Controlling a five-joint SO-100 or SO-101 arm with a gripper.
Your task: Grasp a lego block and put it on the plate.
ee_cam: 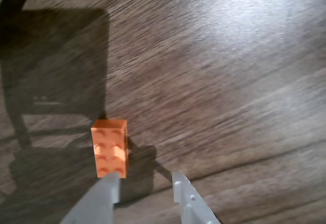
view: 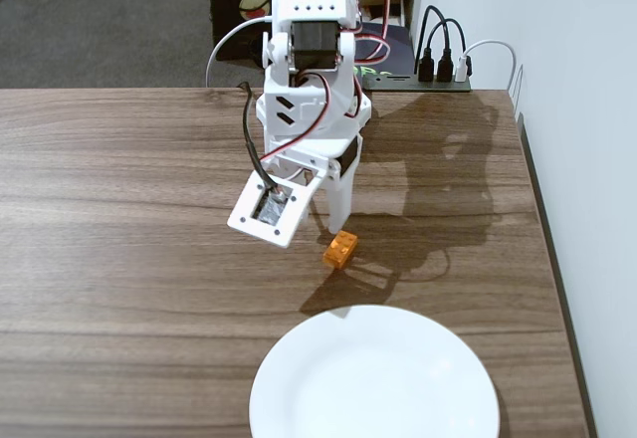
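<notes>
The small orange lego block (view: 340,249) lies flat on the wooden table, studs up, a short way behind the white plate (view: 373,378) at the front edge. My white gripper (view: 311,231) hangs open just over the block's left side in the fixed view, one finger coming down right beside it. In the wrist view the lego block (ee_cam: 109,145) sits ahead of the open gripper (ee_cam: 145,180), off to the left of the gap. The left fingertip (ee_cam: 109,183) overlaps its near end, and only bare wood shows between the fingers. The plate's edge just shows in the top left corner of the wrist view.
A black power strip (view: 438,72) with several plugs and cables sits at the table's back right. A white wall (view: 587,159) runs along the table's right edge. The arm's dark shadow falls on the wood to the right of the block.
</notes>
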